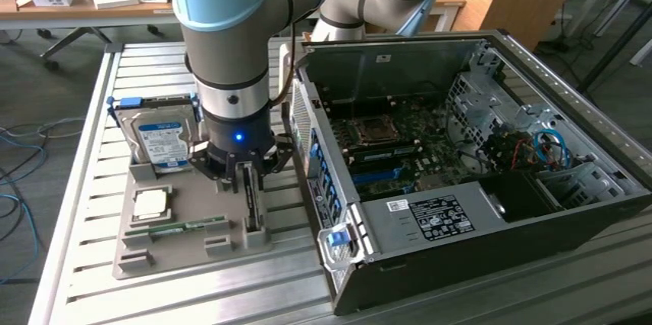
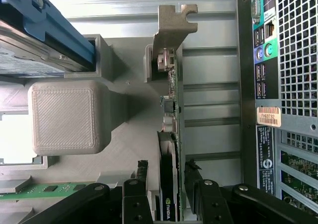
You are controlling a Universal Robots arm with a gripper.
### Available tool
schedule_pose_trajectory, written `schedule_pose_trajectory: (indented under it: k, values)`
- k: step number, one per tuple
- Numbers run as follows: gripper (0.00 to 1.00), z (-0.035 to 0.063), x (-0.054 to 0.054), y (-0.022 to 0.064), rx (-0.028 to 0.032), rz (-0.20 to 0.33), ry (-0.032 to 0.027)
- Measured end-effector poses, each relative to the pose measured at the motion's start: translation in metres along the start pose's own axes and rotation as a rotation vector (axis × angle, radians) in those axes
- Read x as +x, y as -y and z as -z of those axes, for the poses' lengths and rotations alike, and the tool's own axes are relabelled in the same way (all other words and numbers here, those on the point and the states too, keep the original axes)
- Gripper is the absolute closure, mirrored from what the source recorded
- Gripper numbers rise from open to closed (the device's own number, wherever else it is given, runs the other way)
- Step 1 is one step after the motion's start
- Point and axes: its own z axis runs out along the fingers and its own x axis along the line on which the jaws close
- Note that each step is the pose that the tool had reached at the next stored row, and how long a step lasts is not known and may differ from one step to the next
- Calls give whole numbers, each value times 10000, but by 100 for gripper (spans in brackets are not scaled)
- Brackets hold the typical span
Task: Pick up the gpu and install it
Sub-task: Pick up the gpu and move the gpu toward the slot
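Slatted metal table (image 1: 153, 65), grey parts tray (image 1: 137, 252) on it. Gripper (image 2: 166, 170) part open, holding nothing; fingers (image 2: 142, 172) straddle gpu (image 2: 175, 119), which stands on edge in tray slot. Judgement: centre jaws on card, clamp both faces evenly, lift straight to clear slot. Open computer case (image 1: 448, 210) beyond, at exterior view's right.

Lighting even, diffuse, moderately bright, overhead indoor source; shadows soft on the grey tray (image 1: 173, 245); computer case (image 1: 489, 218) interior dim in its lower bay; wrist view: gpu (image 2: 169, 199) shroud in deep shadow, white patch beside the printed block (image 2: 64, 117) blown out.
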Motion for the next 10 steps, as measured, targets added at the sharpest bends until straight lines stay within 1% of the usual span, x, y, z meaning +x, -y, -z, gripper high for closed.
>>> schedule_pose_trajectory:
  k: [6, 7, 10]
  values:
    - [59, 0, 0, 0, 0, 0, 0]
    - [65, 0, 0, 0, 0, 0, 0]
    - [65, 0, 0, 0, 0, 0, 0]
